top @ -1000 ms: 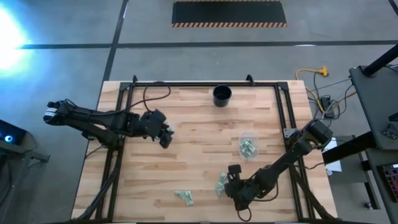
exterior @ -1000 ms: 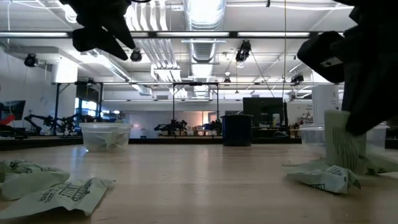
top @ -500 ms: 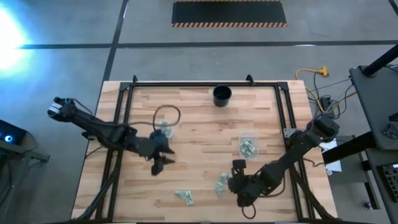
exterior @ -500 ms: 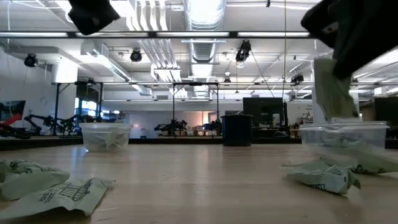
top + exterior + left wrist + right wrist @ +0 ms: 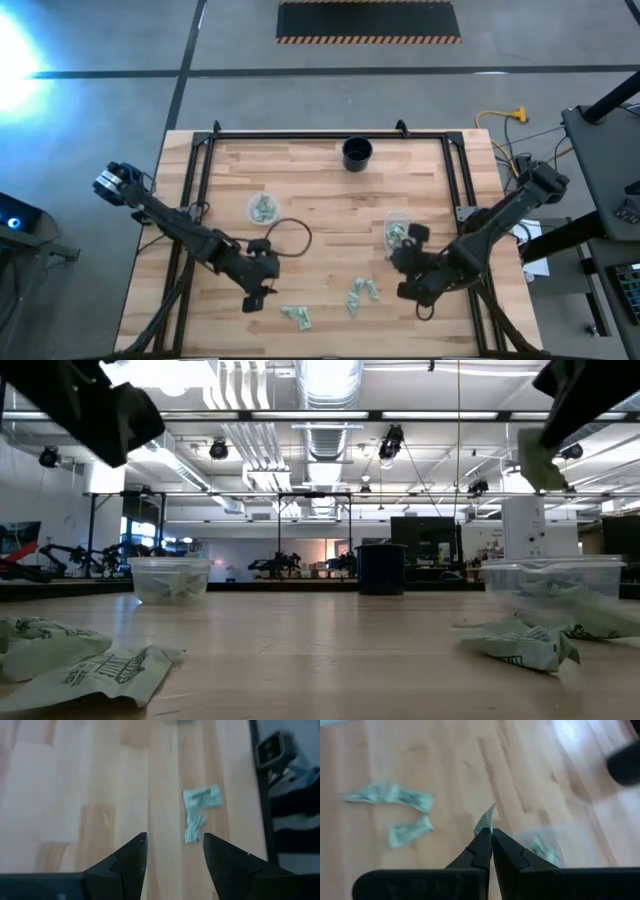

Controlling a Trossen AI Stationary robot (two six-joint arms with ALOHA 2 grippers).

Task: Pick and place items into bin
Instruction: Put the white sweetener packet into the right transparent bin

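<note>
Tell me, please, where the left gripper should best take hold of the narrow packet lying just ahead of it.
Probably across its middle, from straight above. The narrow packet lies flat on the table, so only a top-down approach by the open left gripper fits, with the jaws straddling its long edges. Keep off the end touching the wider packet.

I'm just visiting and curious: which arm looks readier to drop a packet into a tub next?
The right, probably. The right gripper is shut on a packet beside the right tub. The left gripper is open and empty, above loose packets.
</note>
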